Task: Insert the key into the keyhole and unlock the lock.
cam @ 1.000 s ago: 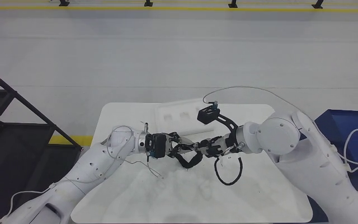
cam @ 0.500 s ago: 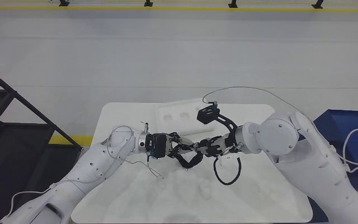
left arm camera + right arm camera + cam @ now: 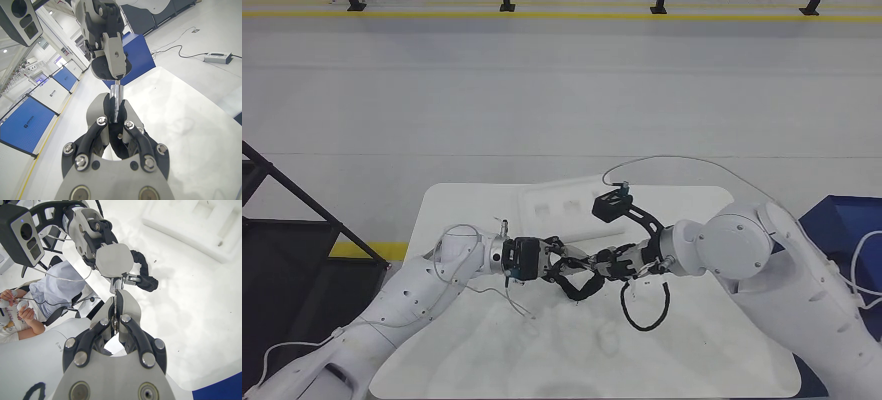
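The lock [image 3: 116, 94] is taken to be a small, stiff piece. It is a polished metal cylinder, likely slippery under the pads, with a black sleeved cable [image 3: 144, 274] that is soft and hangs from it in a loop. It is clamped by the left pincer [image 3: 115, 106], whose fingers are closed on the lower part of the cylinder. The keyhole [image 3: 114, 292] end is thus left free and turned toward the other arm. That hold is judged the right one, since the floppy cable would give no purchase against a turning force.

The key [image 3: 114, 308] is thin, flat, light and rigid, and it is judged easy to skew if pinched near its tip. It is gripped edge-on in the right pincer [image 3: 118, 302], which is closed on its head and the rear of its blade, with only a short length showing beyond the fingertips. Its tip is seen at the cylinder's end face. How deep it sits in the keyhole cannot be told.

Both arms are held over the middle of the bench [image 3: 712, 340], above its surface. In the top view the pincers are set tip to tip and roughly in one line. A firm counter-hold on the cylinder is thought necessary for the turn, or the smooth metal may slip round in the pads.
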Tool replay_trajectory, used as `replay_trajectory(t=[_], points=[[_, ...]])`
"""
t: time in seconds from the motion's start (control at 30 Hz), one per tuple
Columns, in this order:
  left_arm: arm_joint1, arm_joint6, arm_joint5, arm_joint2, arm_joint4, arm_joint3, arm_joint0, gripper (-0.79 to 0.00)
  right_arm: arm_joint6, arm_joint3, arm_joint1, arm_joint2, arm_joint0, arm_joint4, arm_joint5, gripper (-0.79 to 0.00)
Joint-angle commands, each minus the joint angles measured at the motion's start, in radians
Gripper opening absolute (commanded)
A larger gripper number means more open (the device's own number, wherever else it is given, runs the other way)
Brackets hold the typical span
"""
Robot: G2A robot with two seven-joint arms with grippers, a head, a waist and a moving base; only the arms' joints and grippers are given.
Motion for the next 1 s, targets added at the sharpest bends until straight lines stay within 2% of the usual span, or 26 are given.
replay_trajectory(t=[0.0,0.63,0.67,0.7,0.73,0.77,0.8,0.97], points=[[-0.001,-0.001,-0.002,-0.001,-0.002,0.0,0.0,-0.785,-0.004,-0.001,-0.001,-0.004,0.002,-0.002,0.002,-0.785],[-0.006,-0.015,-0.028,-0.009,-0.021,0.006,0.007,-0.785,-0.036,0.004,-0.006,-0.025,0.011,-0.027,0.045,-0.782],[-0.007,-0.018,-0.032,-0.009,-0.026,0.009,0.007,-0.785,-0.038,0.005,-0.006,-0.023,0.011,-0.029,0.045,-0.61],[-0.008,-0.02,-0.039,-0.008,-0.033,0.013,0.007,-0.785,-0.04,0.006,-0.006,-0.021,0.01,-0.03,0.045,-0.52],[-0.009,-0.023,-0.045,-0.008,-0.04,0.018,0.006,-0.785,-0.043,0.008,-0.005,-0.017,0.01,-0.031,0.045,-0.36],[-0.01,-0.025,-0.051,-0.008,-0.048,0.023,0.005,-0.785,-0.044,0.008,-0.005,-0.014,0.01,-0.031,0.043,-0.04],[-0.012,-0.027,-0.059,-0.007,-0.058,0.03,0.005,-0.785,-0.046,0.01,-0.004,-0.01,0.009,-0.031,0.041,0.0],[-0.023,-0.042,-0.074,0.0,-0.09,0.061,-0.004,-0.785,-0.087,0.005,0.0,0.024,0.001,-0.026,0.03,0.0]])
